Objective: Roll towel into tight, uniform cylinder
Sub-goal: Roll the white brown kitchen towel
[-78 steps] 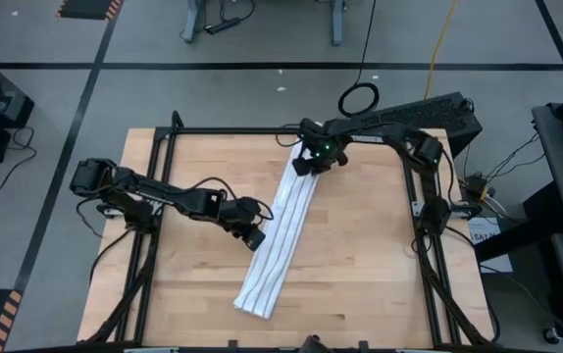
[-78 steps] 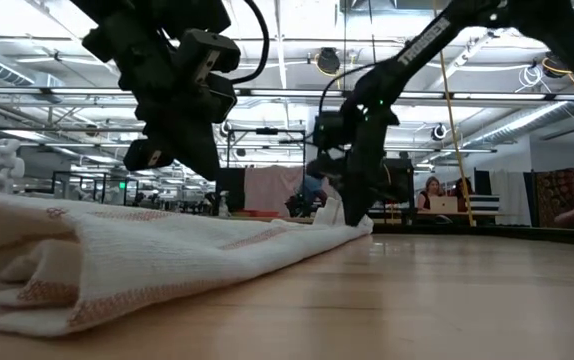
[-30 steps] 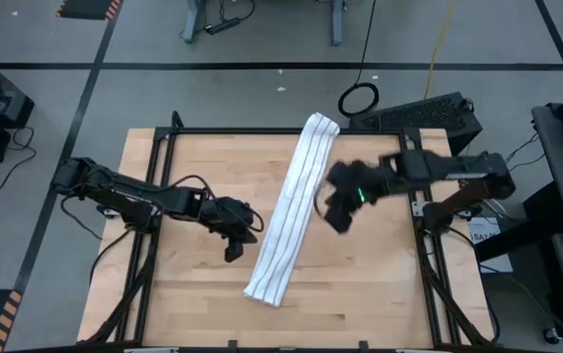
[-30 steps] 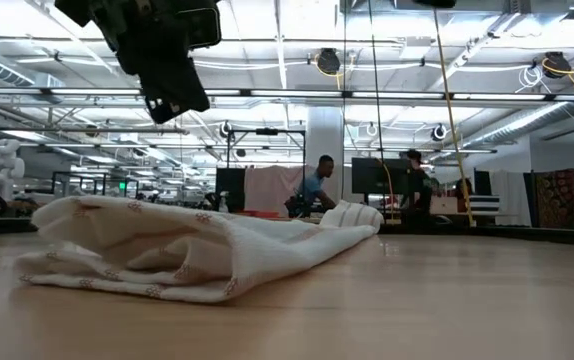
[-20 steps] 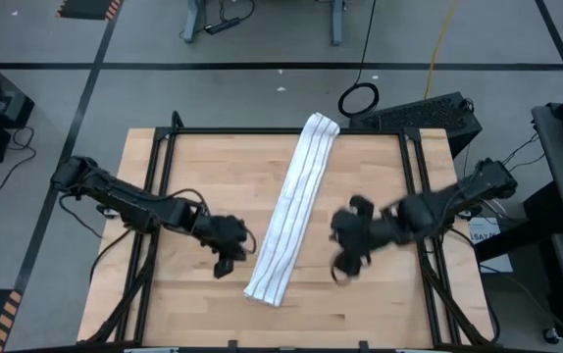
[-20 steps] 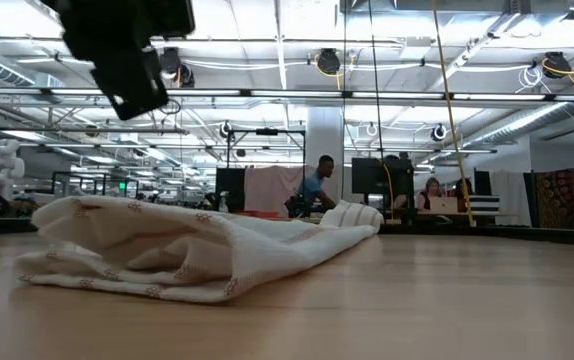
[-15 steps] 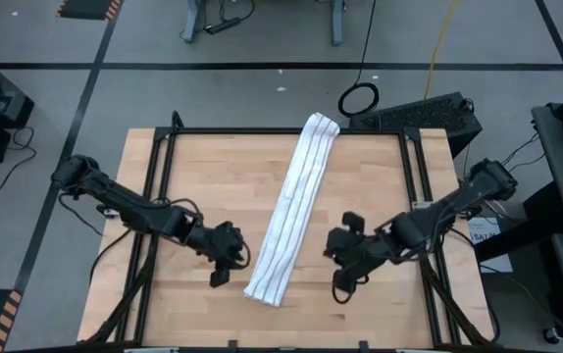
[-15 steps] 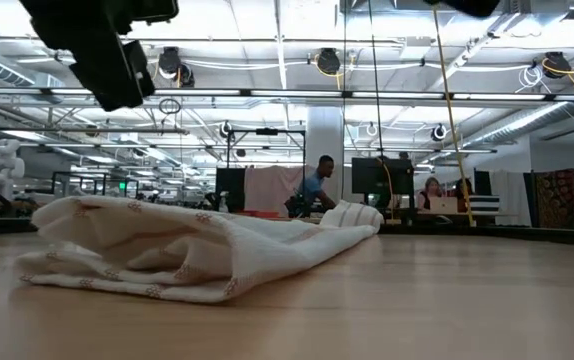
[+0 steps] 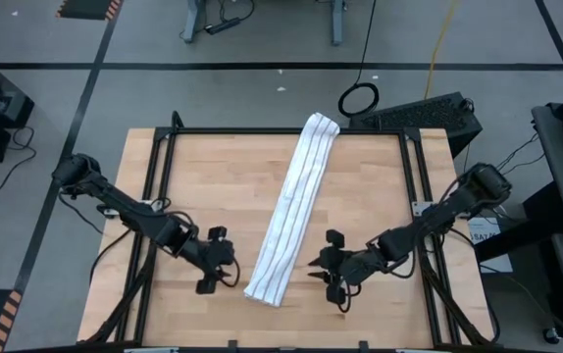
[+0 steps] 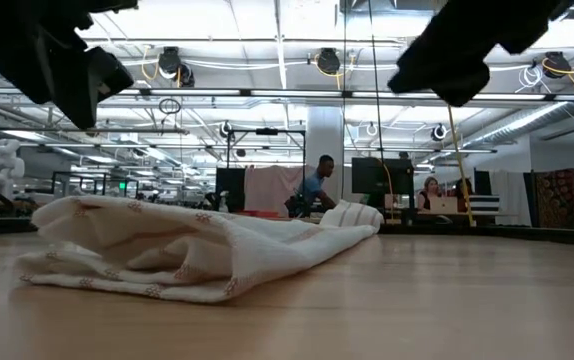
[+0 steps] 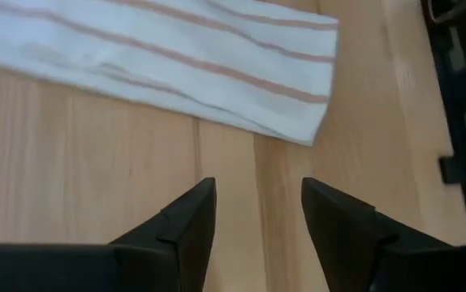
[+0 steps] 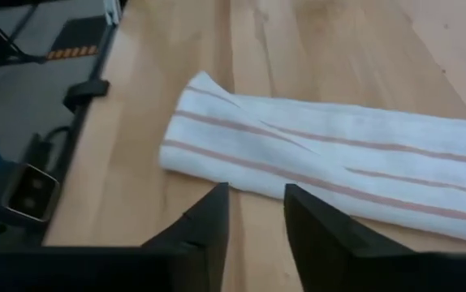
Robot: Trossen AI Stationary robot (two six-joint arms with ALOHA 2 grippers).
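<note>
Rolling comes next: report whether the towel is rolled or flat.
Flat, not rolled: the towel lies as a long folded strip across the table, both ends loose.

My two arms are dark, near black, built of slim jointed links with rounded housings at the joints and thin black cables looping alongside. My left tool (image 9: 225,276) and right tool (image 9: 319,276) each end in two matte black, wedge-shaped fingers (image 11: 186,223) with flat faces.
</note>
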